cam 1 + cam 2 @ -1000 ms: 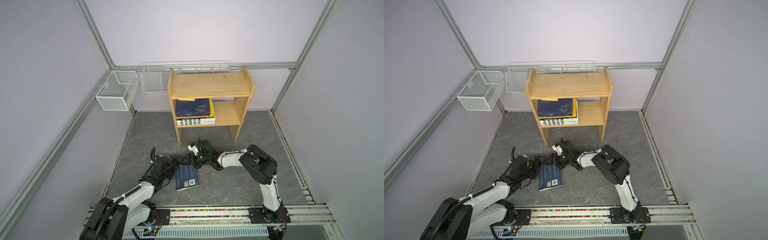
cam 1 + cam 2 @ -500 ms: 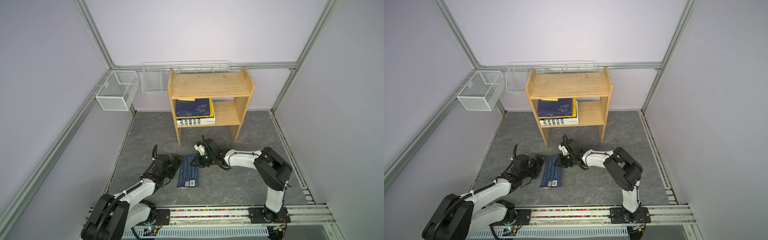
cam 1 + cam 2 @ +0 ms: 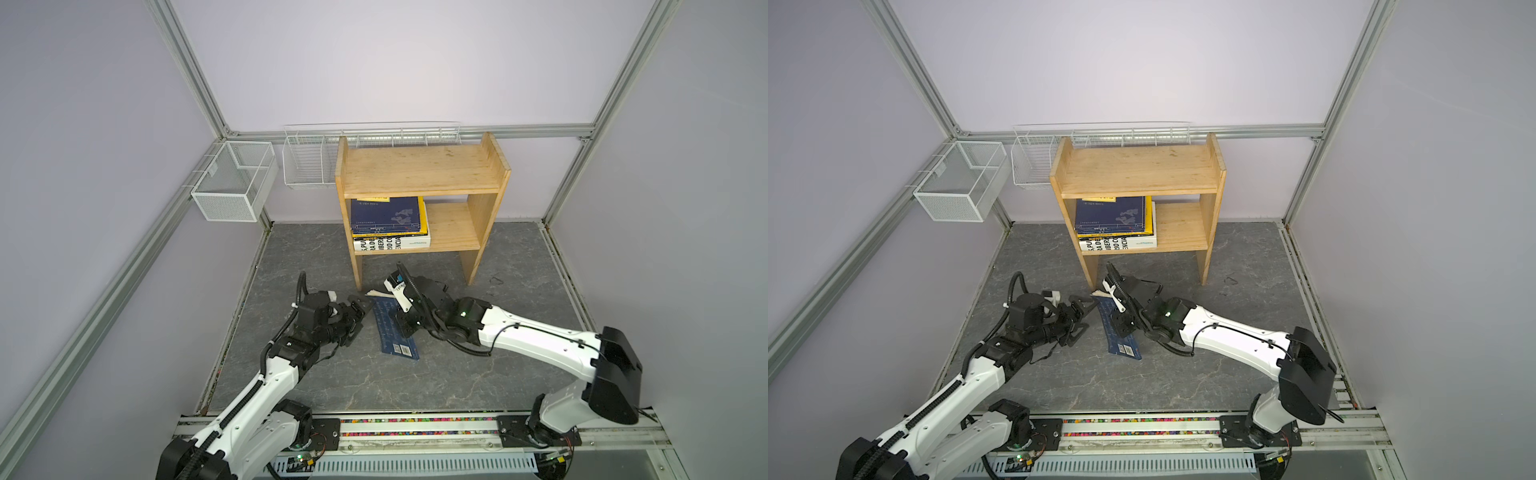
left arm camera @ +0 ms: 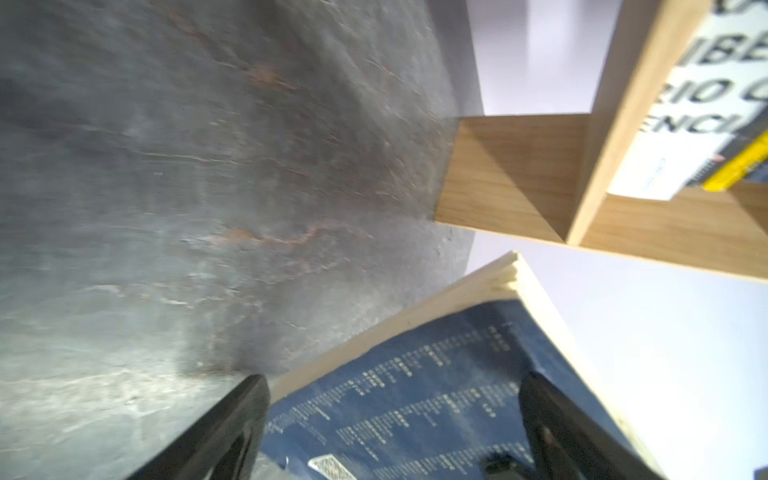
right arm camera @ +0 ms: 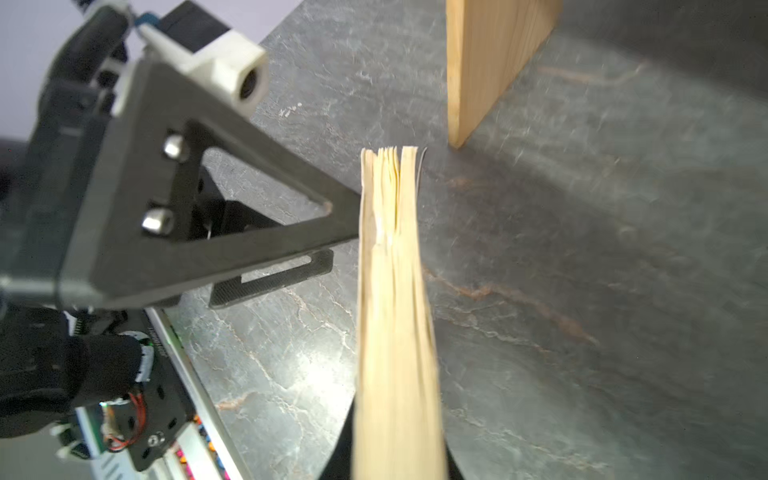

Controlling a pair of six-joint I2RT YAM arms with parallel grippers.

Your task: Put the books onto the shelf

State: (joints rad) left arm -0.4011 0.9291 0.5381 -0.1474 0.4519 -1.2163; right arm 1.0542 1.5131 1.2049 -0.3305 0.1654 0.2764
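A navy book (image 3: 395, 332) (image 3: 1122, 338) stands tilted on one edge on the grey floor in front of the shelf (image 3: 419, 170) (image 3: 1138, 168). My right gripper (image 3: 405, 328) (image 3: 1121, 326) (image 5: 395, 457) is shut on the navy book's page side (image 5: 395, 311). My left gripper (image 3: 358, 316) (image 3: 1080, 319) (image 4: 395, 380) is open just left of it, facing the book's back cover (image 4: 415, 395); one of its fingers (image 5: 232, 232) reaches the page edge. On the lower tier lies a stack of books (image 3: 388, 224) (image 3: 1115, 224): navy on top, yellow and black beneath, thick white at the bottom (image 4: 685, 124).
Two white wire baskets (image 3: 232, 187) (image 3: 307, 166) hang on the back left rails. The shelf's left leg (image 3: 355, 270) (image 5: 490, 62) (image 4: 511, 174) stands close behind the held book. The top tier is bare wood. An aluminium rail (image 3: 415, 432) runs along the front.
My right gripper has shut on the navy book and tipped it up from flat onto an edge while its arm stretched out. The left gripper stays open beside it, slightly narrower.
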